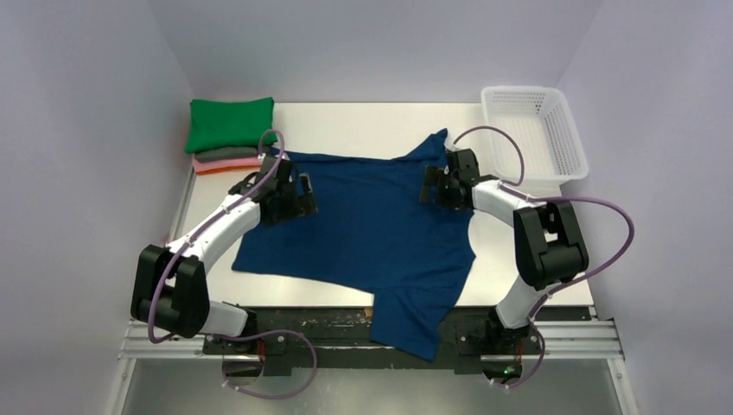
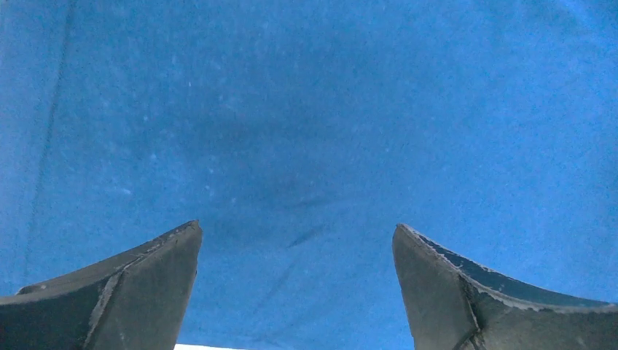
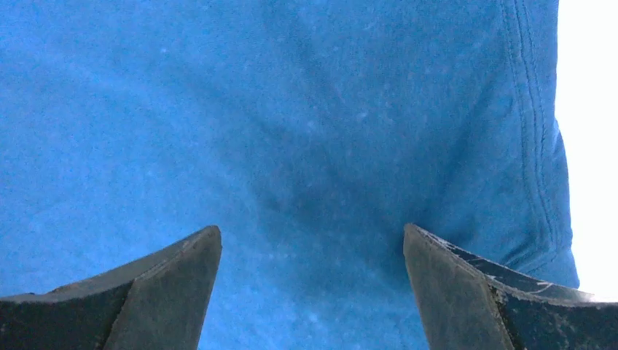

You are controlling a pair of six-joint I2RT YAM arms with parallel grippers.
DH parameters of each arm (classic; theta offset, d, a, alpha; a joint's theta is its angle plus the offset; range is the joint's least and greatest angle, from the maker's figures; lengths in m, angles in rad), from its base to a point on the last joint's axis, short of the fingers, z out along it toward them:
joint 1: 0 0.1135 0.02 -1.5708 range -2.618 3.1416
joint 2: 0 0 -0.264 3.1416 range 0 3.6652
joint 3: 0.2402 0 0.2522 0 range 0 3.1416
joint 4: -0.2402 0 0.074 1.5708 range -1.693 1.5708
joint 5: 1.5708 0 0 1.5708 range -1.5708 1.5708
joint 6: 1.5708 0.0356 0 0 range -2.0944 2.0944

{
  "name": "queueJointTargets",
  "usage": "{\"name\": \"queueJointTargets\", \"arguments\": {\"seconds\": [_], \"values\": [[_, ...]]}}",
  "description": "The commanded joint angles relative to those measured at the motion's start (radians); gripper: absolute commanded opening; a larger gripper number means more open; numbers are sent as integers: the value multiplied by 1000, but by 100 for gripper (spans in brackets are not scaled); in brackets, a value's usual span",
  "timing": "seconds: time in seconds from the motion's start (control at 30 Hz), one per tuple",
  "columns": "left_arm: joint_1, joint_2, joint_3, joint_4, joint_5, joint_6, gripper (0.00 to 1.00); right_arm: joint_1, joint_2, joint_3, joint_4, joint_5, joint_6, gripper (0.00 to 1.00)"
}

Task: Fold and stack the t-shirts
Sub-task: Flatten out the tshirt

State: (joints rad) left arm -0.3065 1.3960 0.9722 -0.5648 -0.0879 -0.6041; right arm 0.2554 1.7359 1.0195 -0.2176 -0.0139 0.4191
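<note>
A navy blue t-shirt [image 1: 372, 229] lies spread flat over the middle of the table, one sleeve hanging over the near edge. No chest print shows. My left gripper [image 1: 298, 199] is open just above the shirt's left side; blue cloth [image 2: 306, 131] fills the gap between its fingers. My right gripper [image 1: 432, 186] is open above the shirt's right side, near a stitched hem [image 3: 536, 146]. A stack of folded tees sits at the back left: green [image 1: 229, 124] on top, grey [image 1: 229, 154] under it, pink-orange [image 1: 225, 165] at the bottom.
A white plastic mesh basket [image 1: 533, 130] stands at the back right. The white tabletop [image 1: 363, 121] shows behind the shirt. The metal rail with the arm bases [image 1: 346, 341] runs along the near edge.
</note>
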Motion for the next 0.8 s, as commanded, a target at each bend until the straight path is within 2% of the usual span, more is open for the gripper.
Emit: {"name": "queueJointTargets", "arguments": {"seconds": [0.0, 0.13, 0.33, 0.6, 0.77], "values": [[-2, 12, -49, 128, 52, -53, 100, 7, -86, -67, 46, 12, 54, 94], [-17, 91, -70, 134, 81, -82, 100, 3, -43, -97, 20, 88, 119, 94], [-57, 140, -139, 136, 108, -145, 100, -14, -30, -78, -54, 172, 128, 96], [-229, 81, -246, 75, 49, -246, 100, -42, -38, -57, -142, 274, 157, 96], [-335, -37, -318, 1, -2, -336, 100, -50, -70, -39, -159, 294, 146, 97]]}}
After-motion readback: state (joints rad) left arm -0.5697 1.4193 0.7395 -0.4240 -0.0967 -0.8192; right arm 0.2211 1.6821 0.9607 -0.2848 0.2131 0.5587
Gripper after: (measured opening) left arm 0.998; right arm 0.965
